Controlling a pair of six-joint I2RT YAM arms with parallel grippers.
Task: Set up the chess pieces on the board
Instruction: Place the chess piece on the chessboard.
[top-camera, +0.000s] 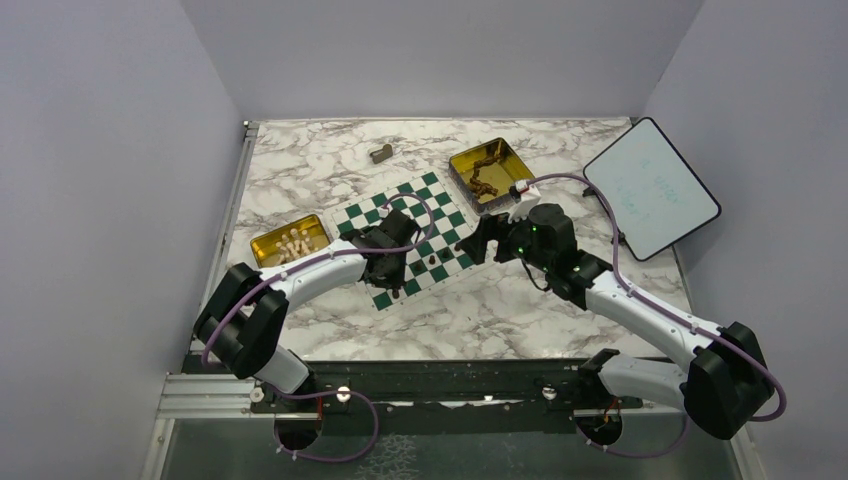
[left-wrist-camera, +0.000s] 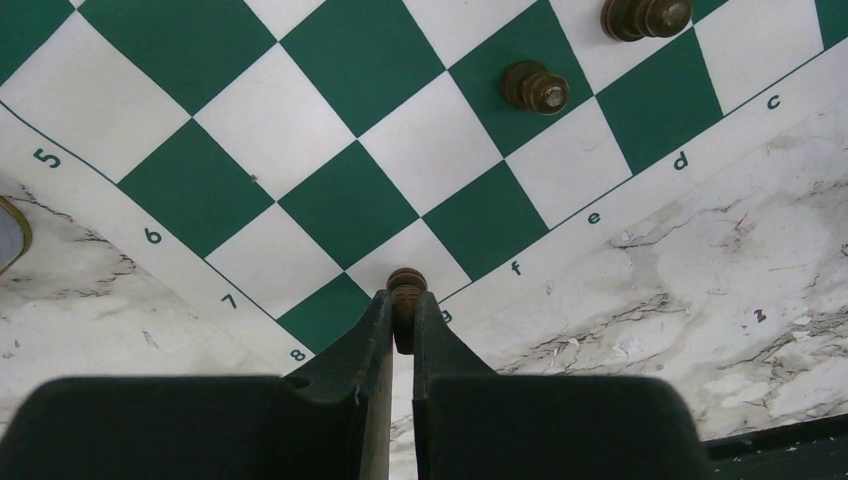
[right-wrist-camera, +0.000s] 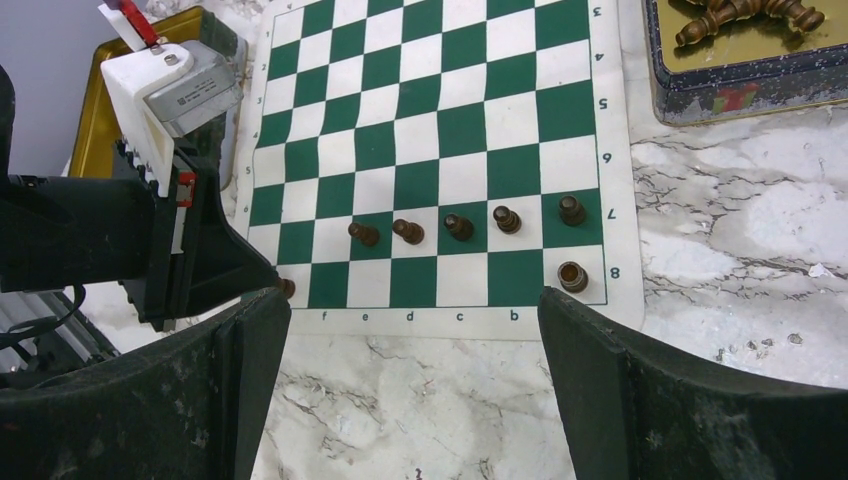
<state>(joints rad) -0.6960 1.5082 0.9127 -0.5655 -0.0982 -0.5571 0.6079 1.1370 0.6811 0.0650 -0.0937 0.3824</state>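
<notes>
The green and white board lies mid-table. My left gripper is shut on a dark brown chess piece, held upright at the board's near corner by the g and 8 marks. Two more pieces stand further along in the left wrist view. In the right wrist view, several pieces stand in a line along row 7 of the board, and one piece stands at the row 8 end. My right gripper is open and empty over the marble just off the board's lettered edge.
A gold tin with dark pieces stands at the back right, and it also shows in the right wrist view. A gold tin with pale pieces stands left of the board. A grey-tan block lies at the back. A white panel leans at the right.
</notes>
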